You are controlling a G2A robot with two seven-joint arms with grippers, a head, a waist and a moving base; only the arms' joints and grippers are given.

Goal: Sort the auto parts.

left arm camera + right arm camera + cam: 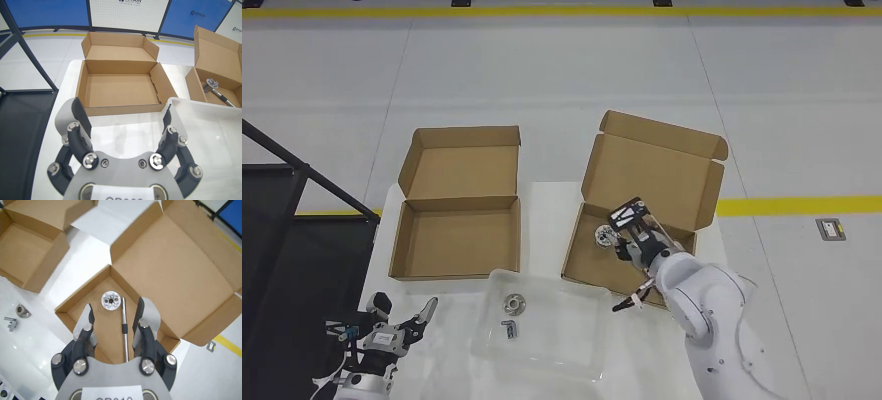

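My right gripper [115, 303] hangs open above the right cardboard box [90, 321], nothing between its fingers. On that box's floor lie a round silver disc with holes [110, 301] and a slim chrome rod [124, 330], both below the jaws. From the top, the right gripper [620, 240] stands next to the disc [603, 236]. A grey flange [513, 301] and a small grey bracket [508, 327] rest in the clear plastic tray [572, 365]. My left gripper [122, 111] is open and empty near the table's front left corner, short of the empty left box [121, 89].
Both boxes have their lids folded back and open. The tray [189, 102] sits just in front of the boxes, its corner beside my left fingers. A black metal frame [302, 180] stands off the table's left edge. White tabletop [542, 205] shows between the boxes.
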